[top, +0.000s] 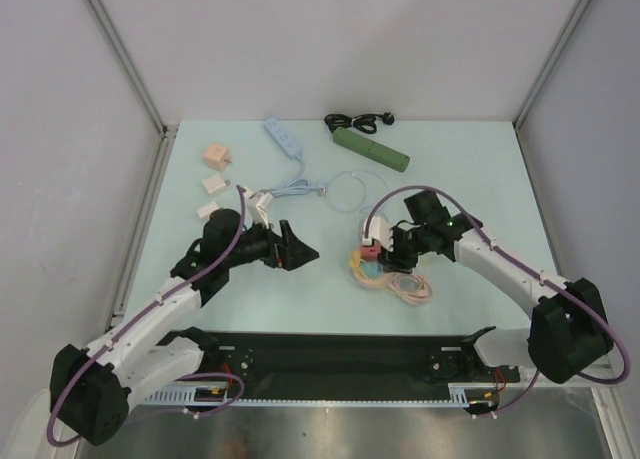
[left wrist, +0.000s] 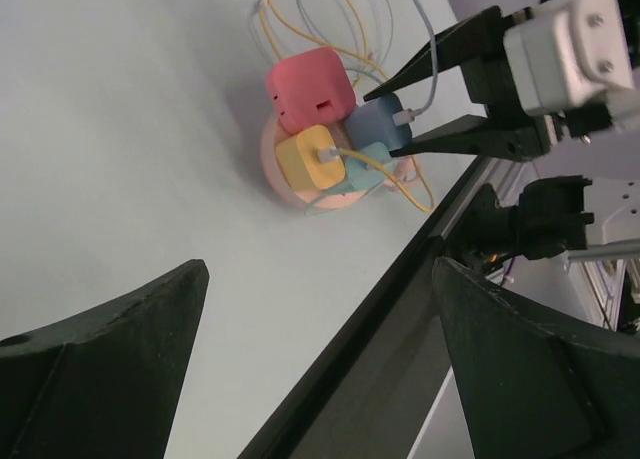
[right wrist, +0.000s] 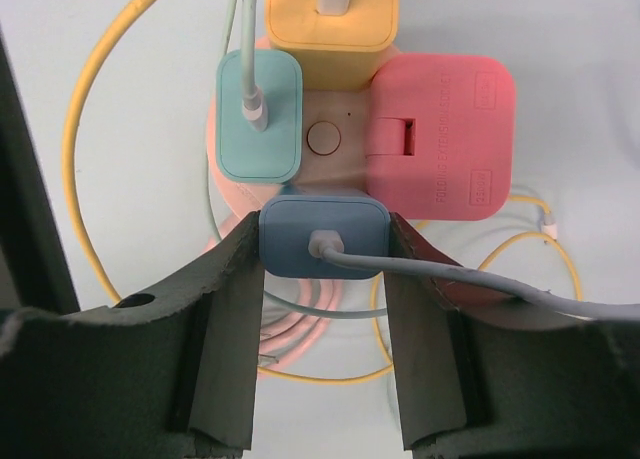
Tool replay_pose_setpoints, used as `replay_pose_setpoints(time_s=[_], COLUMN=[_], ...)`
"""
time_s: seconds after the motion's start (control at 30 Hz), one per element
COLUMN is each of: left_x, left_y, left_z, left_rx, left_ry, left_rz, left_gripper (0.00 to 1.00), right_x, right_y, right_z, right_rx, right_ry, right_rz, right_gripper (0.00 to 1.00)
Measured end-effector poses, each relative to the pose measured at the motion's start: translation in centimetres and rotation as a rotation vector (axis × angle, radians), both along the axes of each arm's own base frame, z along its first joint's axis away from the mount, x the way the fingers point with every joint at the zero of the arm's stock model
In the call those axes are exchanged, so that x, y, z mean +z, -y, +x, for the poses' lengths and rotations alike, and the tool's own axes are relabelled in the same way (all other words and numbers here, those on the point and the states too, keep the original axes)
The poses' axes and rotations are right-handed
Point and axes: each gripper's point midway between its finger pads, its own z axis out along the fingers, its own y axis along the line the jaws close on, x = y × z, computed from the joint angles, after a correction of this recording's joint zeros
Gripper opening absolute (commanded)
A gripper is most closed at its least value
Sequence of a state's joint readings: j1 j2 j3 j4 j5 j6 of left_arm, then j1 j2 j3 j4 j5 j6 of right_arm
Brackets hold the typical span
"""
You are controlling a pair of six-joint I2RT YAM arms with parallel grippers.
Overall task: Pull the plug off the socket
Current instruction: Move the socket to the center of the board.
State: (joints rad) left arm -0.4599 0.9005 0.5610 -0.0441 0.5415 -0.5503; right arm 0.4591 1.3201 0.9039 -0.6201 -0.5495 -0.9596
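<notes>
A round pink socket lies on the table with a yellow plug, a teal plug, a red plug and a blue plug seated in it. My right gripper is shut on the blue plug, one finger pressed against each side, and the plug's grey cable runs off to the right. In the top view the socket sits right of centre with the right gripper at it. My left gripper hangs open to the socket's left, holding nothing. The left wrist view shows the plug cluster well ahead of its fingers.
A coiled pink cable and yellow cable lie by the socket. At the back are a green power strip, a blue power strip and a black cord. Small adapters sit at the left. A black rail lines the near edge.
</notes>
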Motion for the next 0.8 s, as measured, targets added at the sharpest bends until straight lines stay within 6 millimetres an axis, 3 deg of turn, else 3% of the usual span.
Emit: replay_pose_setpoints(time_s=[0.1,0.4,0.8], left_x=[-1.4,-6.8,-7.9], left_y=[1.4,4.1,6.7], left_z=[-0.3,-0.2,1.3], left_rx=[-0.025,-0.021,0.019], left_ry=[-0.036,-0.155,-0.187], left_rz=[0.041,0.195,0.223], left_gripper=[0.99,0.99,0.99], right_x=[-0.1,-2.0,-1.6], right_y=[-1.0,-2.1,-2.9], right_z=[-1.6,-2.2,-1.3], right_rx=[0.058,0.093,0.05], right_ry=[0.028,0.142,0.24], right_rz=[-0.025,-0.121,-0.118], right_gripper=[0.0,0.0,0.0])
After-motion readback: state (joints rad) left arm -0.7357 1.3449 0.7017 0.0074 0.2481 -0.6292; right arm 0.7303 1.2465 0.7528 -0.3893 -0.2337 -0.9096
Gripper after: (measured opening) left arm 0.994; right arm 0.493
